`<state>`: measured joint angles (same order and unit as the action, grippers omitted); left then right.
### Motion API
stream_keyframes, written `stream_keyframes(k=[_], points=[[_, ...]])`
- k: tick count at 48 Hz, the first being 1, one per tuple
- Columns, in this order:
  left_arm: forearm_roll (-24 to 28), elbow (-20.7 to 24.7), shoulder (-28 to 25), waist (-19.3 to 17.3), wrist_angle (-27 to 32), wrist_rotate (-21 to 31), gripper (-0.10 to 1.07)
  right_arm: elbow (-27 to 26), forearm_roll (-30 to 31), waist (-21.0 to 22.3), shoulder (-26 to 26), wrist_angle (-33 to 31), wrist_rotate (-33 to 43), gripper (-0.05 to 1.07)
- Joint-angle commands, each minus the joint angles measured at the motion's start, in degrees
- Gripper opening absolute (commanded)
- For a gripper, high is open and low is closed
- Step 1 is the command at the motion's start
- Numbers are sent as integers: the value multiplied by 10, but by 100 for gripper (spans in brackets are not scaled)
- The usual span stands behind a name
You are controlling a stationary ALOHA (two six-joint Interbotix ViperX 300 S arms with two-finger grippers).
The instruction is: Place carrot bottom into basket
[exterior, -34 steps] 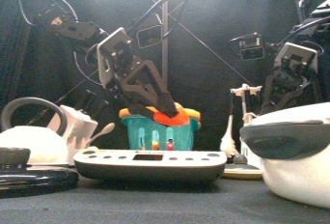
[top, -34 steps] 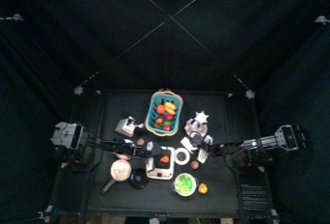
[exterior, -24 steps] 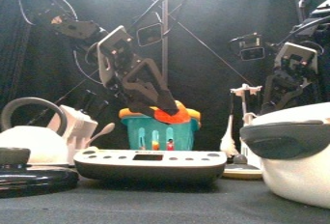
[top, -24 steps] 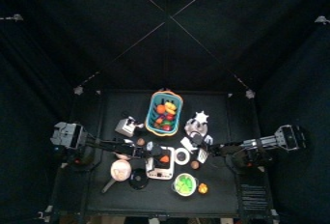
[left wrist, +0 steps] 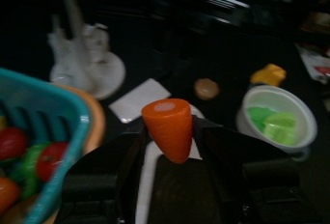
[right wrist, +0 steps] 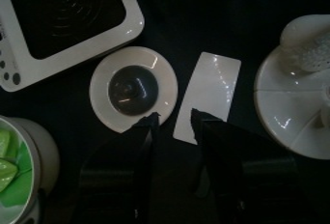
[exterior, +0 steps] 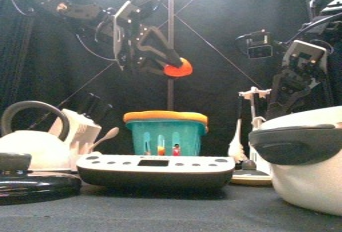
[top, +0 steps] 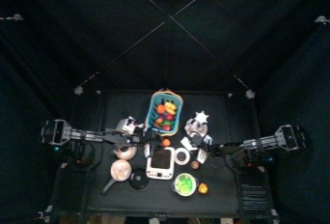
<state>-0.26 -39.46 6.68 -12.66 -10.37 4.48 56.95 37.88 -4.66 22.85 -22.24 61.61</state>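
Note:
My left gripper (exterior: 163,64) is shut on the carrot bottom (exterior: 175,68), a stubby orange-red piece, and holds it high above the table. In the left wrist view the carrot bottom (left wrist: 168,127) stands between the jaws. The teal-green basket (left wrist: 39,112) with its orange rim lies off to one side, holding red and green pieces. The basket (exterior: 166,133) stands mid-table in the front view and also shows in the top view (top: 165,111). My right gripper (right wrist: 175,136) is open and empty, hovering over a white saucer (right wrist: 135,88) and a white card (right wrist: 213,85).
A white toy cooktop sits at the front, a kettle (exterior: 34,136) at the left and a white pot (exterior: 301,146) at the right. The pot holds green pieces (left wrist: 281,122), and a yellow piece (left wrist: 268,74), a small round piece (left wrist: 206,88) and a white stand (left wrist: 80,54) lie around.
My left gripper has risen from above the white cooktop to high above the table, with the carrot bottom in it. The right arm has hardly moved.

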Motion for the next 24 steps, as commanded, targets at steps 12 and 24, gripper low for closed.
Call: stream_keyframes(k=[12,24], points=[[-1,42,-76,-80,4,-1,82,-19,2,3,-11,3,-4,72],[9,55,-89,-83,15,-2,96,-21,2,3,-12,3,-4,72]])
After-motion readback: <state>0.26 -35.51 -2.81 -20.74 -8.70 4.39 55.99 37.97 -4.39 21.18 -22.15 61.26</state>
